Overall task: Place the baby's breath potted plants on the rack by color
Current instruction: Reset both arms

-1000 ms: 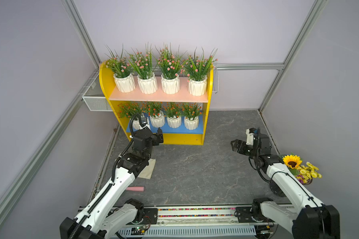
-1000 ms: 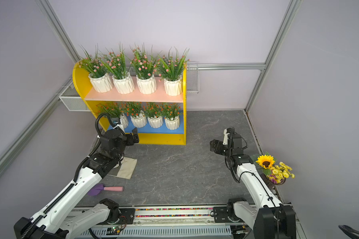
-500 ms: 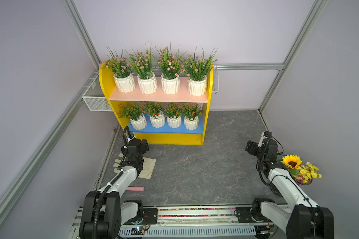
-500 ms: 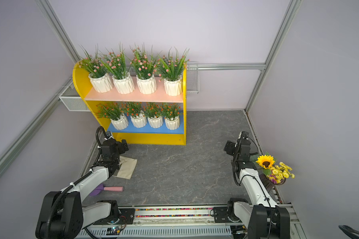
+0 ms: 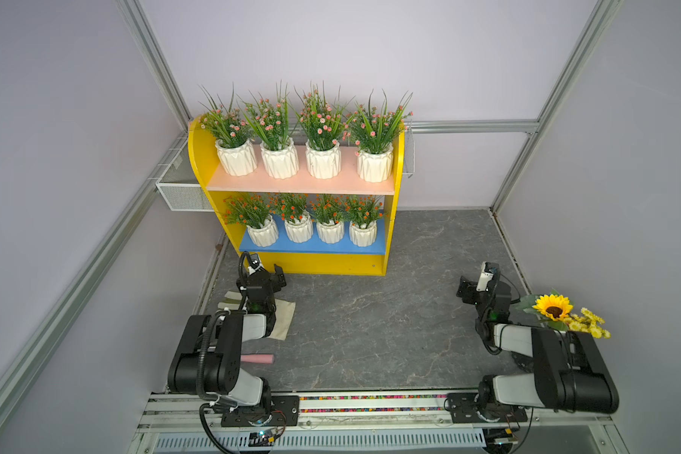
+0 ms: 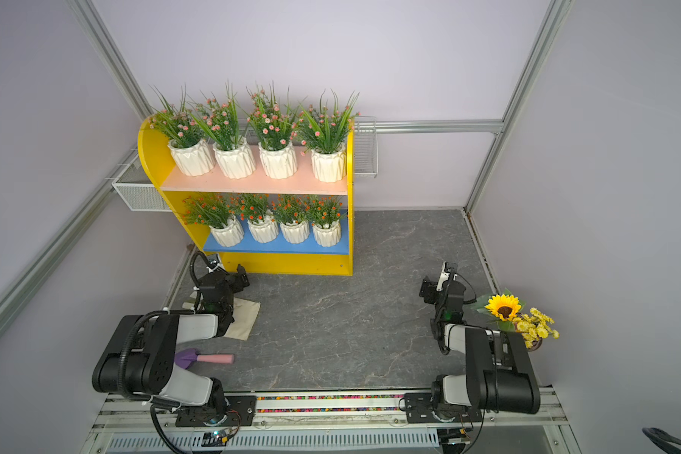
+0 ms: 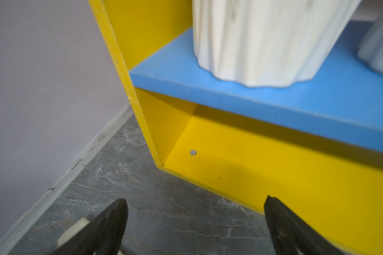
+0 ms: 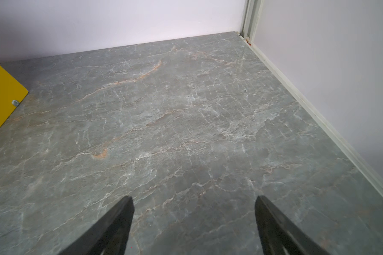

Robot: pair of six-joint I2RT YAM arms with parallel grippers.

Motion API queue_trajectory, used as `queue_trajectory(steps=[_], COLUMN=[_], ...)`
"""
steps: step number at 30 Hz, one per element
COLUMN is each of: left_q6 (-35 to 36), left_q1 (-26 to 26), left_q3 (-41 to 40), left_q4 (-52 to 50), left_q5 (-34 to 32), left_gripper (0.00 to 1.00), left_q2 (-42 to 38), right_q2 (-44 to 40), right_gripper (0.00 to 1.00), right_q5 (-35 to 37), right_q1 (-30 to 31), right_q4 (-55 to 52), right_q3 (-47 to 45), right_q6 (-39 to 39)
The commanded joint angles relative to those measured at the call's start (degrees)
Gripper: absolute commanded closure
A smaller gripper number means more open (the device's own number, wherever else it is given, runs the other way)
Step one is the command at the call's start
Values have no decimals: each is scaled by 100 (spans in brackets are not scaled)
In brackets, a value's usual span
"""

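The left claw (image 7: 194,202) is hanging spread and empty just before the rack (image 7: 241,176), below a pot (image 7: 263,39); the right claw (image 8: 194,198) is gaping, well apart from it.

Smooth painted rack (image 5: 198,157), matt veined tabletop (image 5: 390,322)

Pink plants (image 5: 236,159) x4, orange plants (image 5: 263,235) x4, rack (image 5: 323,264) x1, baskets (image 5: 181,194) x2, sunflower bunch (image 5: 554,308) x1, cloth (image 5: 286,318) x1, shovel (image 6: 209,358) x1, arms (image 5: 567,373) x2.
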Motion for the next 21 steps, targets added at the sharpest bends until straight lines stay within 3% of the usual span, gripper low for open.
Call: queue_trajectory(steps=[1, 4, 7, 13, 21], left_q6=[7, 87, 3, 35, 15], left_q1=[29, 29, 30, 29, 30], left_q3=[217, 72, 202, 171, 184], left_q4=[-156, 390, -122, 32, -20], left_q5=[37, 44, 39, 24, 30], left_gripper=[1, 1, 1, 1, 1], left_q2=[-168, -14, -156, -111, -128], right_q2=[721, 439, 437, 530, 507], right_gripper=[12, 12, 12, 11, 12], right_q5=[-258, -329, -479, -309, -490], right_q1=[124, 140, 234, 354, 338], right_q4=[2125, 1083, 234, 813, 461], right_q3=[-168, 123, 568, 367, 518], right_q6=[-377, -427, -583, -667, -717])
